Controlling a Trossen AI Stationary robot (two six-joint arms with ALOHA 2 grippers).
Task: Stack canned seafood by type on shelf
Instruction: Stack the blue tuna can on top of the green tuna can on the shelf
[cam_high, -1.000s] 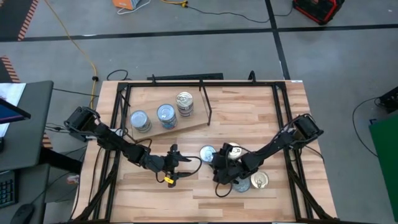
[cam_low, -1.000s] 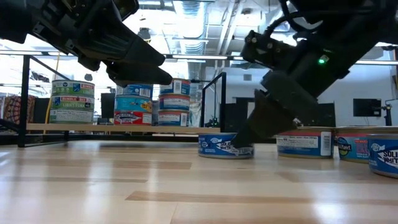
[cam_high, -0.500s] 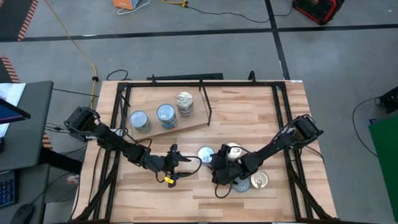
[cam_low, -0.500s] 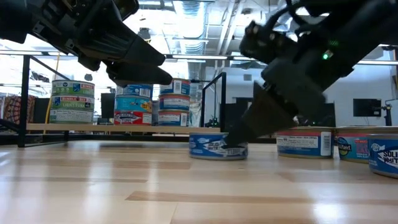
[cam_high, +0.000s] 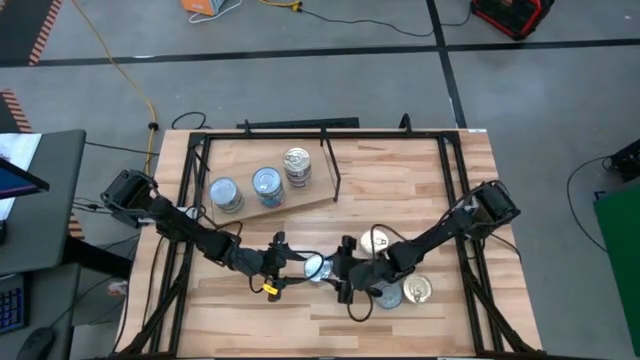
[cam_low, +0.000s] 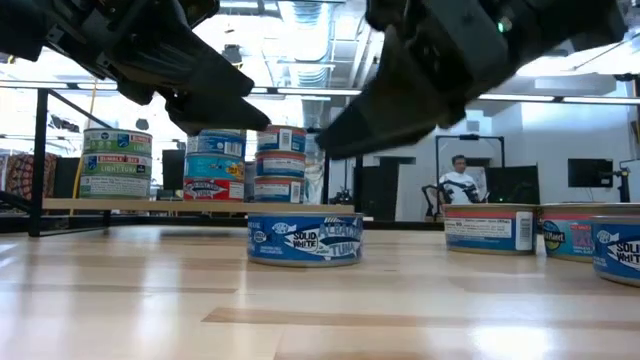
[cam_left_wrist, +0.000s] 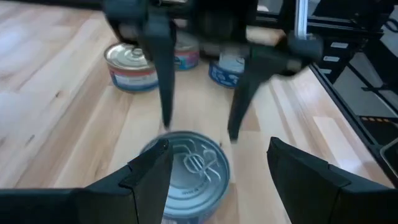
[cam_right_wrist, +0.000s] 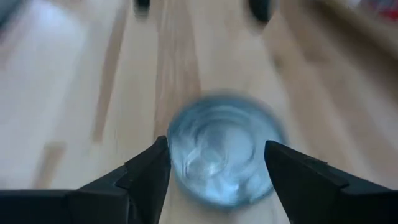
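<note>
Tin (cam_high: 315, 266) on tabletop between open left gripper (cam_high: 290, 268), open right gripper (cam_high: 343, 271).

Your tabletop (cam_high: 400, 180) carries the shelf (cam_high: 300, 206) upper left, one blue tin (cam_high: 315, 266) centre, more tins (cam_high: 400, 285) lower right.

The setting is a robotics lab or workshop. The high view shows a grey concrete floor (cam_high: 520, 110) with black tape lines, a yellow cable (cam_high: 118, 62) at upper left and a red case (cam_high: 512, 14) at upper right. The low view shows exposed ceiling lights (cam_low: 300, 20), wall monitors (cam_low: 588, 172) and a seated person (cam_low: 460, 182) at right.
</note>
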